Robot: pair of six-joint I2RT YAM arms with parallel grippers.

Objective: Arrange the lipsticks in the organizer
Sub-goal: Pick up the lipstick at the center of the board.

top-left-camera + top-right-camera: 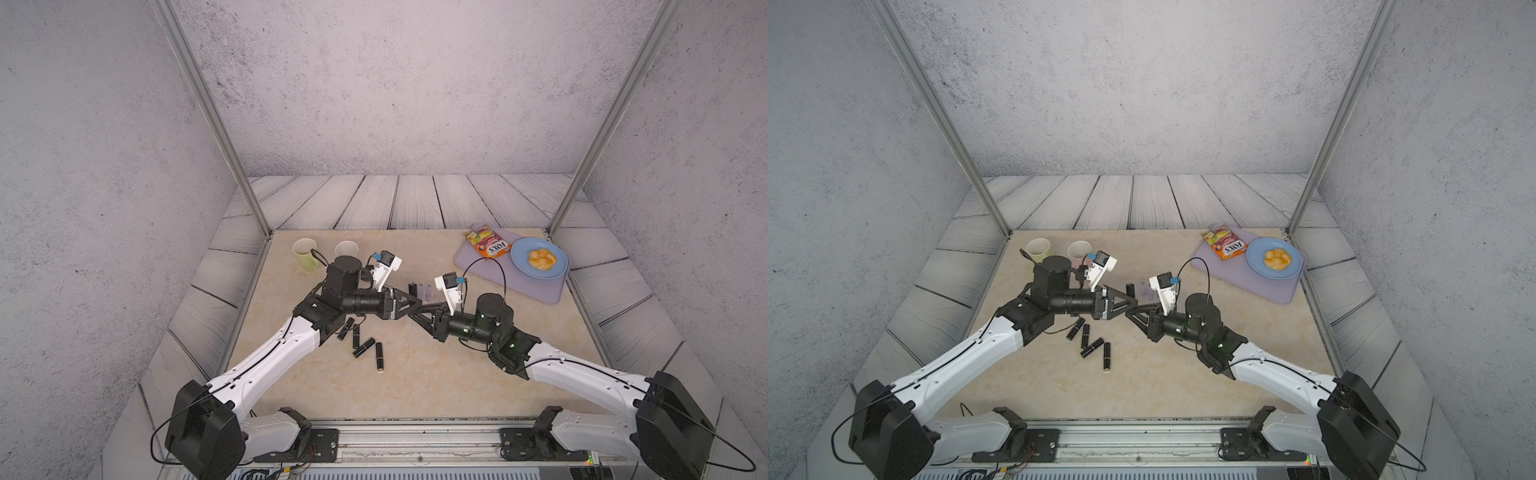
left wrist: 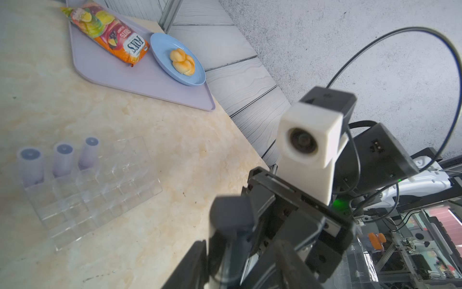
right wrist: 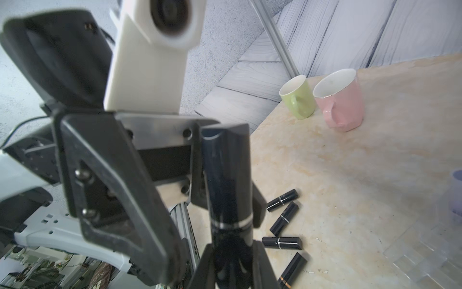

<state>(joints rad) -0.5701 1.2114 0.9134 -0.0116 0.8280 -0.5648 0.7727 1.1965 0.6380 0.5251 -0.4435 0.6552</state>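
In both top views the arms stretch inward, left gripper (image 1: 417,308) meeting right gripper (image 1: 415,314); the left wrist view shows three lilac lipsticks (image 2: 62,160) upright in the organizer (image 2: 100,195); only the right wrist view shows the grip: right gripper clamped on a black lipstick (image 3: 225,175), left jaws parted around it.

Grey, speckled, concrete-look walls (image 1: 374,83) enclose the scene on three sides. Two slanted aluminium posts (image 1: 220,137) rise from the far corners of a beige marble-patterned tabletop (image 1: 415,374). Pale wood-plank panels (image 1: 415,199) border it. The light is soft and even, with faint shadows.
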